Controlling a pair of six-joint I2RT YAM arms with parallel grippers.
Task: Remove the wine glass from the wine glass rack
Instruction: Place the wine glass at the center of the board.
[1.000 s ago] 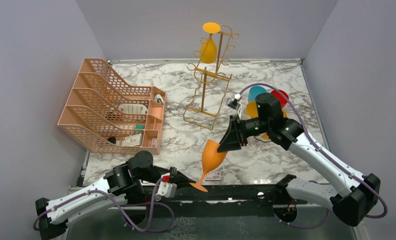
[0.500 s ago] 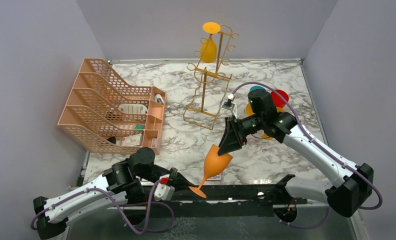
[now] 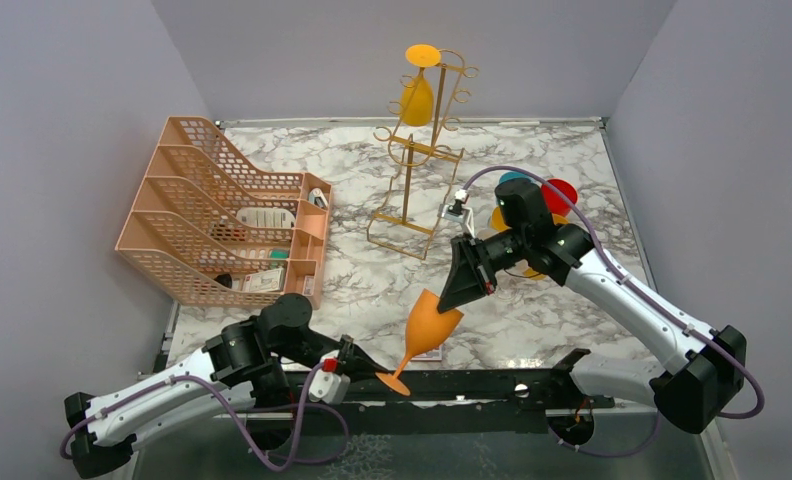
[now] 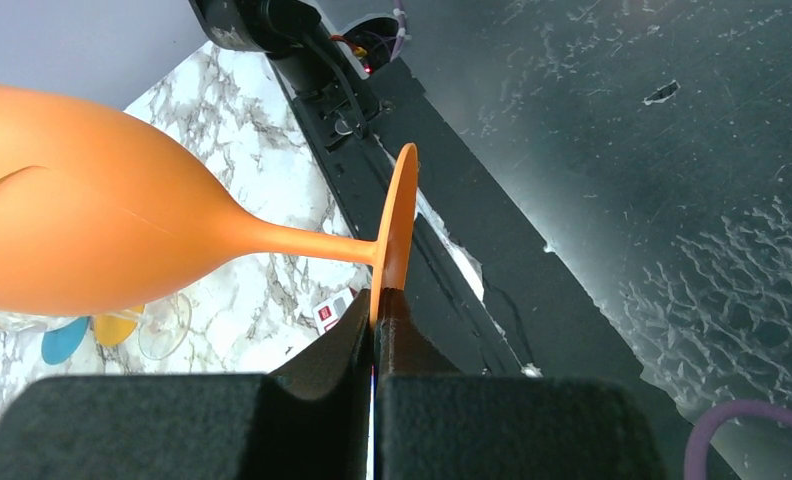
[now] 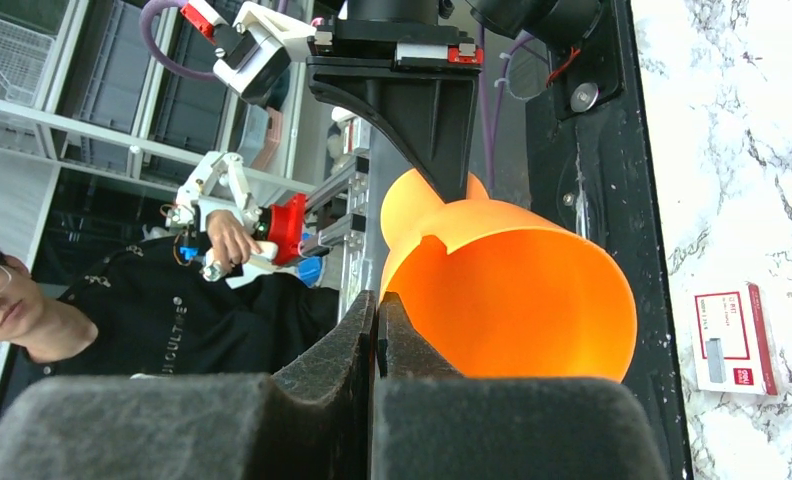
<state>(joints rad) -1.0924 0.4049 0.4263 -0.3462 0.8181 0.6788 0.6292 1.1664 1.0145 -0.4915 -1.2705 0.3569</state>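
The gold wire wine glass rack [image 3: 415,170] stands at the back of the table. A yellow wine glass [image 3: 417,95] hangs upside down from its top hooks. An orange wine glass [image 3: 428,322] is held tilted in the air over the table's front edge. My right gripper [image 3: 450,297] is shut on its rim, as the right wrist view shows [image 5: 377,312], with the bowl [image 5: 517,300] beside the fingers. My left gripper [image 3: 372,371] is shut on the edge of its foot [image 4: 397,225], pinched at the fingertips [image 4: 376,312].
A peach mesh tray organiser [image 3: 212,215] stands at the left. Teal, red and yellow discs [image 3: 557,192] lie behind the right arm. A small red-and-white card [image 3: 428,352] lies near the front edge. A black rail [image 3: 512,380] runs along the front.
The right arm has barely moved the orange glass. The left gripper has stayed shut on the glass's foot.
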